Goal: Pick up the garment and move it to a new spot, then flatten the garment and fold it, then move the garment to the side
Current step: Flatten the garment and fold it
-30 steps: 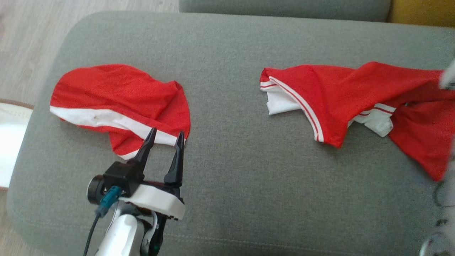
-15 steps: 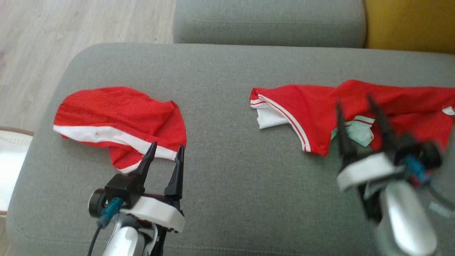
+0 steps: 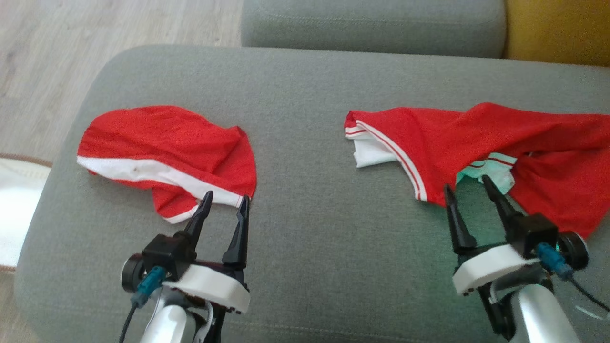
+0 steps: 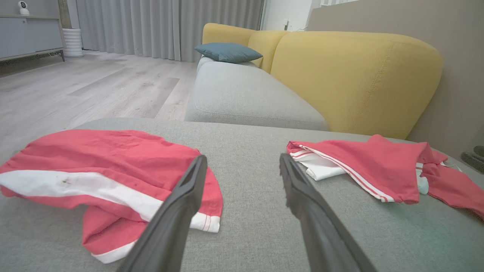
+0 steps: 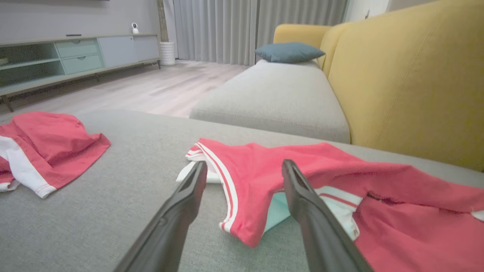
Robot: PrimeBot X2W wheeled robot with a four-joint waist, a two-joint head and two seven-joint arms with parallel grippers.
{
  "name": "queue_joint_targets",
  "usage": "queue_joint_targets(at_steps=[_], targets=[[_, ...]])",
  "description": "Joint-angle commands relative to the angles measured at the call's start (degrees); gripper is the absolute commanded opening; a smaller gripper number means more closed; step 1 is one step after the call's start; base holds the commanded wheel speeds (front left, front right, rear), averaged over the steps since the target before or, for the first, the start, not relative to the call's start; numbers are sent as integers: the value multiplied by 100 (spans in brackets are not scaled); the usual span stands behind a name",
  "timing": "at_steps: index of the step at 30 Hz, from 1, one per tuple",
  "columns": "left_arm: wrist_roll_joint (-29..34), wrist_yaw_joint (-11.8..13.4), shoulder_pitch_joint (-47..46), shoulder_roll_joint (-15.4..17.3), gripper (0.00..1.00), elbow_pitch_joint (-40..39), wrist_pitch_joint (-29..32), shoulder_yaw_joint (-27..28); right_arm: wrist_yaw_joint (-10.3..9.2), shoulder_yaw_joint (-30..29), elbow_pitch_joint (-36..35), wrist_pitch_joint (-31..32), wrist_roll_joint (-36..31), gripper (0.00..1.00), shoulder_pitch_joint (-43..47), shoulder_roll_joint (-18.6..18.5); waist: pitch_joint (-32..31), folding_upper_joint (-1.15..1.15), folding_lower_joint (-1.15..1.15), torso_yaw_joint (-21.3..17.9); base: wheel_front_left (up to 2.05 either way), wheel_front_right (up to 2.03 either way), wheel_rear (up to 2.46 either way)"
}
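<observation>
On the grey sofa cushion [image 3: 305, 214], right end effector [image 3: 466, 183] and left end effector [image 3: 227, 195] both stand open, so the right one should nudge toward 12 o'clock and pinch low on the hem [image 3: 421, 189] of the red garment [image 3: 452, 133] at 3 o'clock.

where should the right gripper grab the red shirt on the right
Probably the near striped-hem corner of the red shirt, approached from the robot's side by the open right gripper: it juts toward the gripper, lapped over pale lining.

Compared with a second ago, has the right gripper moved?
Yes. Against the right garment, the right gripper swung leftward from its right end to its near hem.
</observation>
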Motion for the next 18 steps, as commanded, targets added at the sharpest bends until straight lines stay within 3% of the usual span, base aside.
queue_joint_targets(at_steps=[1, 8, 18], targets=[[-29, 37, -272, 7, 100, -201, -70, 134, -4, -2, -95, 70, -5, 100, -304, -11, 116, 0, 0, 105, 0, 0, 0], [-37, 61, -411, 7, 100, -168, -70, 9, -4, -510, 674, 378, 113, 100, -643, -11, 458, 0, 0, 409, 0, 0, 0], [-16, 82, -579, 7, 100, -101, -70, -109, -4, -758, 1847, 269, 218, 100, -1291, -11, 744, 0, 0, 690, 0, 0, 0]])
